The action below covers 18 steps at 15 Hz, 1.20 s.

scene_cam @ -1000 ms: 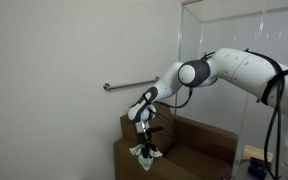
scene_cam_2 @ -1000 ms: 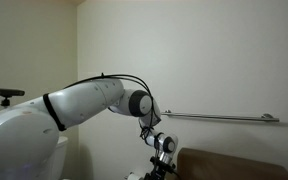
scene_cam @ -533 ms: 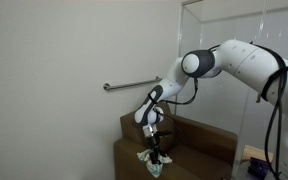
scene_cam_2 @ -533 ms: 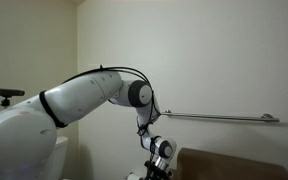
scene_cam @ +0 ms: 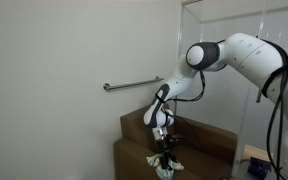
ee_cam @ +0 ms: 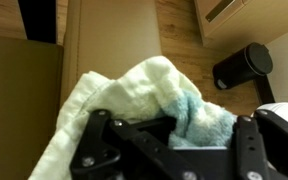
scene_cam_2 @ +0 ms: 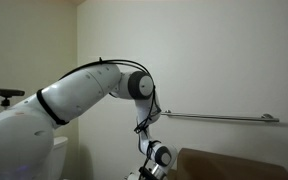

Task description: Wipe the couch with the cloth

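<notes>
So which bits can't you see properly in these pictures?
Couch: its lower part is cut off by the bottom edge in both exterior views.
End effector: where the arm fills an exterior view, the bottom edge cuts it off.
Cloth: whether it touches the couch is too small to tell from outside; the wrist view shows only its top.
Black round thing: blurred in the wrist view.
</notes>
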Available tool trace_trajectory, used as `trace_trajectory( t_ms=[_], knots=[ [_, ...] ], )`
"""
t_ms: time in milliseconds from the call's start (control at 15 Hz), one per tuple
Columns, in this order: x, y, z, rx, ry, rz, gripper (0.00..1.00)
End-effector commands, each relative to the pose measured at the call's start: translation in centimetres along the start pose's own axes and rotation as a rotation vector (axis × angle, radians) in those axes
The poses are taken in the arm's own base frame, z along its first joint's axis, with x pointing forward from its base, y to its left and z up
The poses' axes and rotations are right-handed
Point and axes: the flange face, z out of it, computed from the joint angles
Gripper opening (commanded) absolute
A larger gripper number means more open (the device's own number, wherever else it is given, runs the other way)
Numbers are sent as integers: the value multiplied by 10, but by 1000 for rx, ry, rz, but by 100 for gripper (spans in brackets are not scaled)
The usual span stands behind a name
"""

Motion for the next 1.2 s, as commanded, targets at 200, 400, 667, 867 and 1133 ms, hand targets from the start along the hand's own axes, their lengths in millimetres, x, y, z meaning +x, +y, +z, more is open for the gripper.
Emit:
trace_trajectory(
  t_ms=[200, 400, 667, 867, 1133],
  knots=[
    [29, -2, -20, -34, 74, -55, 5],
    [50, -18, -51, -77, 119, -73, 5],
    [84, -39, -106, -125, 223, -88, 5],
    [103, -48, -139, -146, 295, -76, 5],
    [117, -41, -153, -138, 302, -55, 5]
  ],
)
